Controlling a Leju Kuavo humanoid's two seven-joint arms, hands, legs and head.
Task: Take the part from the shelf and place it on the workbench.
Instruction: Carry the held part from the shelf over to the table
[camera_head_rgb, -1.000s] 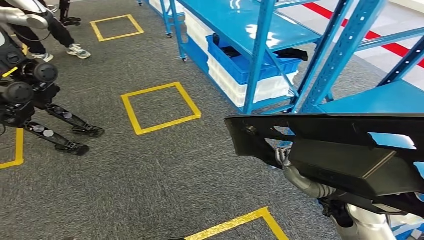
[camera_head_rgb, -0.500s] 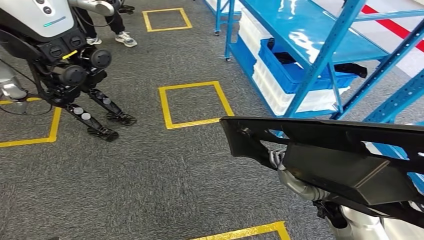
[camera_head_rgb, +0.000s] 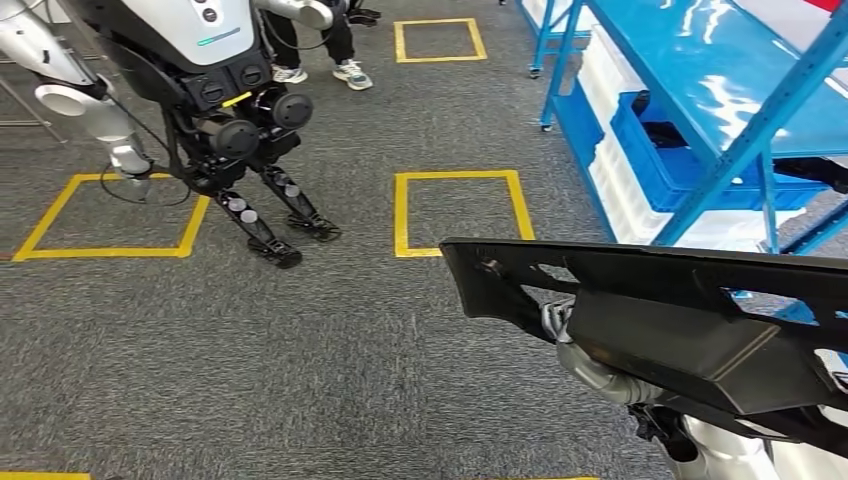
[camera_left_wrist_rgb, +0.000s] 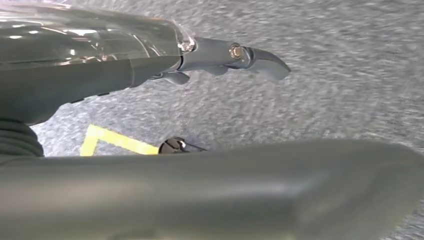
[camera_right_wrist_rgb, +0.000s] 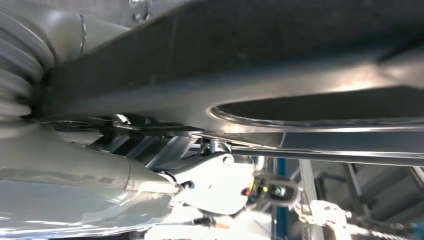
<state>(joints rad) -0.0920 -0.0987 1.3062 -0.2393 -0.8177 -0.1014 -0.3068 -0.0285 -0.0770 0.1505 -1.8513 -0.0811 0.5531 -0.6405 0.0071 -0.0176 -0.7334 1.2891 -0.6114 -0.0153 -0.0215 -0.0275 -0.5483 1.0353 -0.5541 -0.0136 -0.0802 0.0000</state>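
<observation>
The part (camera_head_rgb: 690, 300) is a long black plastic panel with cut-outs, carried level across the lower right of the head view. My right hand (camera_head_rgb: 557, 319) grips it from underneath near its left end, fingers curled around an inner rib. Seen from the right wrist, the part (camera_right_wrist_rgb: 240, 60) lies close over that hand. My left hand (camera_left_wrist_rgb: 200, 195) hangs above grey carpet with its fingers (camera_left_wrist_rgb: 235, 52) stretched out and nothing in it. The metal legs of a workbench are in sight at the upper left.
A blue shelf rack (camera_head_rgb: 770, 110) with a blue bin (camera_head_rgb: 665, 165) and white crates stands at the right. Another humanoid robot (camera_head_rgb: 215, 90) stands at the upper left, a person's feet (camera_head_rgb: 315, 70) behind it. Yellow taped squares (camera_head_rgb: 460, 212) mark the carpet.
The camera has turned left: the shelf slid toward the right edge and the other robot came further into the picture. The part stays gripped in the same place before me.
</observation>
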